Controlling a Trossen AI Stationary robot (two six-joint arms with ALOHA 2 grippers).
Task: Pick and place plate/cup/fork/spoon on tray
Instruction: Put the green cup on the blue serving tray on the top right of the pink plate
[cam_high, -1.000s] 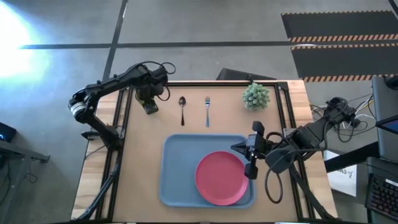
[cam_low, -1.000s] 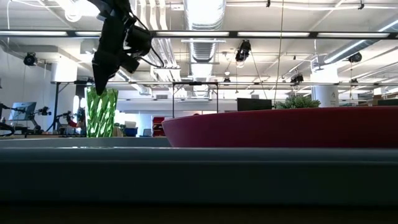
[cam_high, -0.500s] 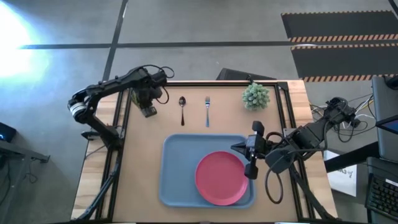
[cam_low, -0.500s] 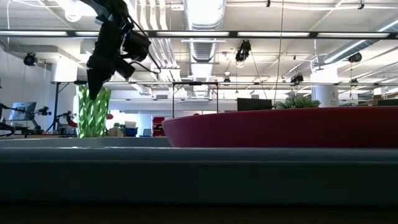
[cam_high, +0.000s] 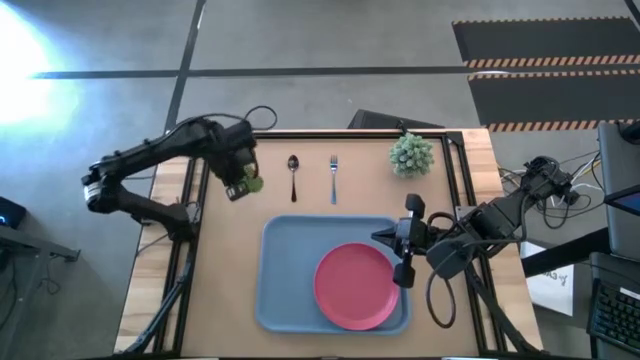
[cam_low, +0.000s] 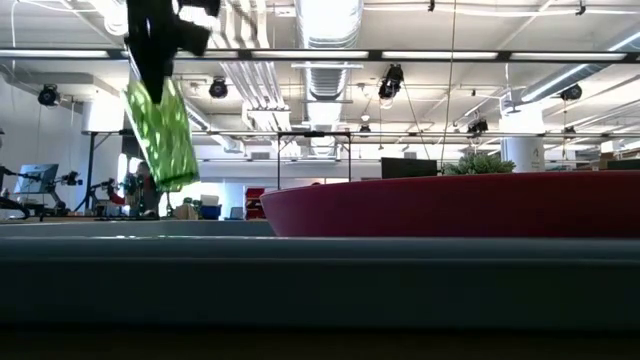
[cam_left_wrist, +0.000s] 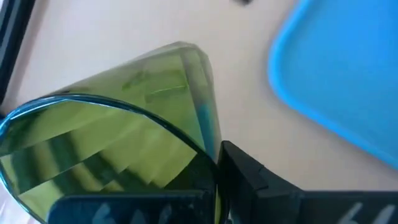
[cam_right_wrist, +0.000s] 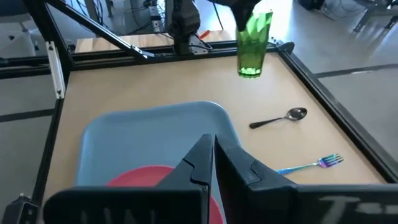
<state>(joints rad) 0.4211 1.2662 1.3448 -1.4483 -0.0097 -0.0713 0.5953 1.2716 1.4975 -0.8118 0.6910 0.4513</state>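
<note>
We see the wooden tabletop (cam_high: 225, 250) carrying the light-blue tray (cam_high: 285, 270), which lies near the front edge, between the two arms. On the tray's right half rests the pink-red plate (cam_high: 355, 287), flat inside the rim; in the low view its rim (cam_low: 450, 205) fills the foreground behind the tray's edge.

The left pincer (cam_high: 238, 178) hangs over the tabletop's left part, beyond the tray's far left corner, clamped on the green cup (cam_high: 250, 184). The cup is lifted clear of the surface and tilted, as the low view (cam_low: 160, 130) and the right wrist view (cam_right_wrist: 252, 43) both show; in the left wrist view one dark finger (cam_left_wrist: 249, 174) presses against its wall.

The right pincer (cam_high: 408, 240) waits at the tray's right edge, just beside the plate, its fingers drawn together with only a slit between them.

A small spiky potted plant (cam_high: 411, 154) stands at the far right. Between it and the cup lie the spoon (cam_high: 293, 175) and the fork (cam_high: 333, 177), side by side, apart, beyond the tray.
</note>
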